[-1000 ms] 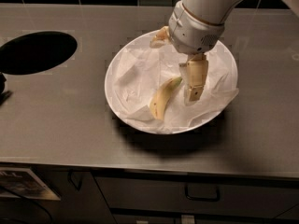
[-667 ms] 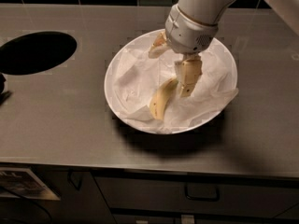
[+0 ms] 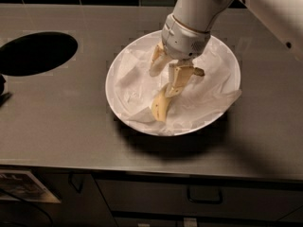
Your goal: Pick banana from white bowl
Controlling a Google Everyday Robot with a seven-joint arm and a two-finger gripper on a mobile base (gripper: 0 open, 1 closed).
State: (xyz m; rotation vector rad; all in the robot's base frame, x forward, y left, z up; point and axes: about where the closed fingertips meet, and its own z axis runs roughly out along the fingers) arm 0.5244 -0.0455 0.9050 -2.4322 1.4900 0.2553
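The white bowl (image 3: 118, 63) stands in the middle of the steel counter, lined with crumpled white paper. The yellow banana (image 3: 159, 108) lies in it left of centre, running from the lower left up toward the right, its dark stem tip right of the middle of the bowl. My gripper (image 3: 166, 74) reaches down into the bowl from above, open. One cream finger is at the left over the paper; the other finger (image 3: 178, 79) is over the banana's upper part and hides it. The banana rests on the paper.
A dark oval hole (image 3: 35, 52) is cut in the counter at the far left. A dark tiled wall runs along the back. Cabinet fronts with a drawer handle (image 3: 204, 195) are below the counter's front edge. A dark object (image 3: 2, 92) shows at the left edge.
My gripper has moved left and slightly lower within the bowl, so its right finger now sits over the banana's upper part. The banana and bowl have not moved.
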